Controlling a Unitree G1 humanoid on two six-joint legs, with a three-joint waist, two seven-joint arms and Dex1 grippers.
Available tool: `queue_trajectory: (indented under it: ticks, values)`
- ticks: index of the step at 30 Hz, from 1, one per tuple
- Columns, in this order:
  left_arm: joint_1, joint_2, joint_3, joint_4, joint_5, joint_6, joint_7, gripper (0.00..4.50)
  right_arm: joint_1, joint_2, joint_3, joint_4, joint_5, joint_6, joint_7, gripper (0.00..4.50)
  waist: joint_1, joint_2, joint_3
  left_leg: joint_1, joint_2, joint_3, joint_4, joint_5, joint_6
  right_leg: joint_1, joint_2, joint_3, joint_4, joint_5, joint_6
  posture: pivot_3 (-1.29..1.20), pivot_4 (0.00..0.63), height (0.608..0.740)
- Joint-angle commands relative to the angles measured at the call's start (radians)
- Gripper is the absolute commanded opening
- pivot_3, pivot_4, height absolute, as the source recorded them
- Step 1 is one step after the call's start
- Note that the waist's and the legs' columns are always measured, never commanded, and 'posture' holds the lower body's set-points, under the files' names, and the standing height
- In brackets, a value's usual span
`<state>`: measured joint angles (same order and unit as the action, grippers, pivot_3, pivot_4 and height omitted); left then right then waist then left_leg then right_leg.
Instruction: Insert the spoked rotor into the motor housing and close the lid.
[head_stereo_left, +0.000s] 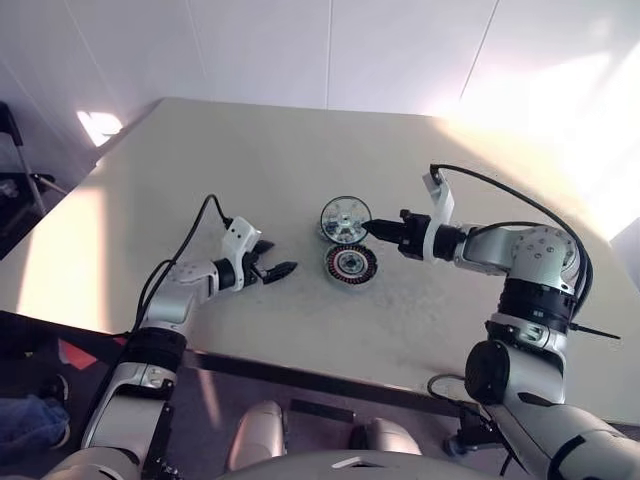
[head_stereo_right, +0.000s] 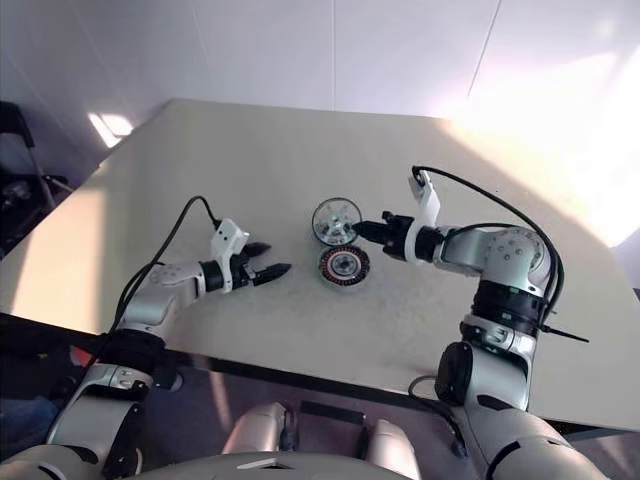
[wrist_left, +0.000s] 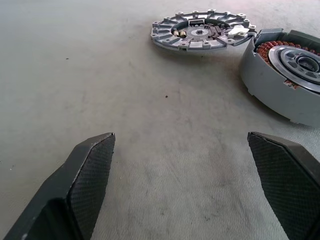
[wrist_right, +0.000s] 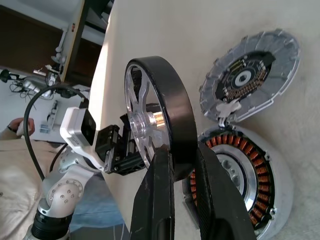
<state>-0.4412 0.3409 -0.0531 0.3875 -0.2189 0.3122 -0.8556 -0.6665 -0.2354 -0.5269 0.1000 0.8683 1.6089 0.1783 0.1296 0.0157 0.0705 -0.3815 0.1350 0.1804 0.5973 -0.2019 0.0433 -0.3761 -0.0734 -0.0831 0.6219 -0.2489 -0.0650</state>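
Note:
My right gripper (wrist_right: 181, 155) is shut on the dark rim of the spoked rotor (wrist_right: 150, 107), holding it level in the air well above the table. In the left eye view the rotor (head_stereo_left: 345, 218) hangs right behind the motor housing (head_stereo_left: 350, 265). The housing (wrist_right: 240, 175) lies flat and open, its copper windings showing. The grey ribbed lid (wrist_right: 250, 75) lies flat on the table, touching the housing's far side. My left gripper (head_stereo_left: 272, 268) hovers low over the table, open and holding nothing, to the left of the housing (wrist_left: 290, 70) and the lid (wrist_left: 200, 32).
The beige table (head_stereo_left: 250, 150) stretches wide behind and to the left of the parts. Its front edge (head_stereo_left: 300, 365) runs close below both arms. A black cable (head_stereo_left: 500, 190) loops off my right wrist.

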Motion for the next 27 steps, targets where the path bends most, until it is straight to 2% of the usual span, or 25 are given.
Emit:
queue_trajectory:
  ticks: [1,16,27]
  values:
    - [-0.001,0.003,0.001,-0.018,-0.004,-0.015,-0.006,4.5,0.017,-0.003,0.001,-0.056,0.085,0.005,-0.049,0.24,-0.001,0.0,0.0,0.0,0.0,0.0,0.0,0.0,0.0,0.0,0.0,0.0,0.0,0.0,0.0,0.0,0.0,0.74]
    - [0.011,0.015,0.004,-0.028,-0.004,-0.014,-0.012,4.5,0.141,-0.071,0.021,-0.074,0.325,0.005,-0.227,0.24,-0.002,0.0,0.0,0.004,0.0,0.0,-0.002,0.0,-0.001,0.004,0.0,0.0,-0.002,0.0,0.0,0.0,0.0,0.74]
    - [0.02,0.015,-0.001,-0.033,0.0,-0.013,-0.011,4.5,0.162,-0.074,0.028,-0.056,0.468,0.005,-0.357,0.24,-0.003,0.0,0.0,0.005,0.0,0.0,-0.003,0.0,-0.001,0.006,0.0,0.0,-0.002,0.0,0.0,0.0,0.0,0.74]
